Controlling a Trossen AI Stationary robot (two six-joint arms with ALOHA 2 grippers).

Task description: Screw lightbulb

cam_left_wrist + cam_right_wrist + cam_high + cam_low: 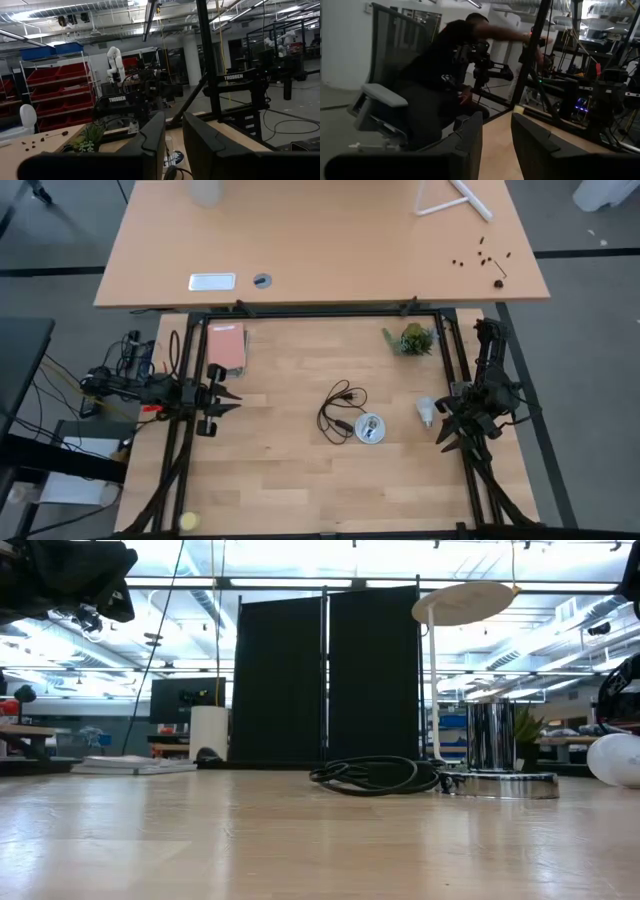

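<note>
The small white lightbulb lies on its side on the wooden table, right of centre; it also shows at the right edge of the low view. The round silvery socket disc stands flat on the table just left of it, its black cord coiled beside it. The disc also shows in the low view. My right gripper hangs open and empty just right of the bulb, near the table's right edge. My left gripper is open and empty at the table's left edge.
A pink book lies at the far left and a small green plant at the far right. A yellow ball sits at the near left corner. A black frame borders the table. A person sits beyond the table.
</note>
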